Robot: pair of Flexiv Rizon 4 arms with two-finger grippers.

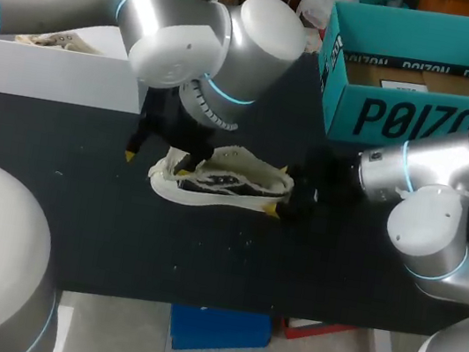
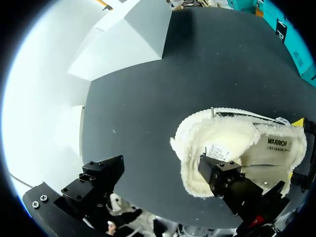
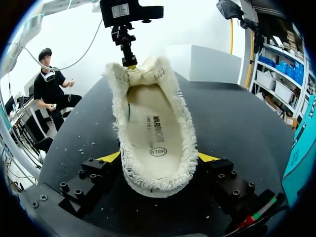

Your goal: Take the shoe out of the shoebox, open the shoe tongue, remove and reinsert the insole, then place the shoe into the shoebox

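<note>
one fleece-lined shoe [image 1: 225, 179] lies on its sole in the middle of the black tabletop [image 1: 205, 252], lengthwise across the head view, outside the box. two grippers meet it, one at each end.

the right gripper [image 3: 159, 163] comes in from the right of the head view and has the shoe's right end. in the right wrist view that end sits between its two fingers [image 3: 109, 158], a yellow tip showing at each side and pressed to the fleece rim: clamped on the shoe. the shoe's mouth gapes toward this camera, and one insole [image 3: 157, 128], pale with dark print, lies flat inside.

the left gripper [image 2: 160, 168] comes down from the upper left of the head view to the shoe's left end. its fingers [image 2: 222, 175] are spread wide and grasp nothing. in the left wrist view one finger is over the shoe's fleecy opening and the other stands well off to the side over bare tabletop, with the shoe's rim between them.

farther back, in the upper left of the head view, stands one white box [image 1: 55, 72], partly hidden behind the left arm. in the upper right stands one teal shoebox [image 1: 422, 116], open on top, with a brown floor and a white label showing inside, well apart from the shoe.
</note>
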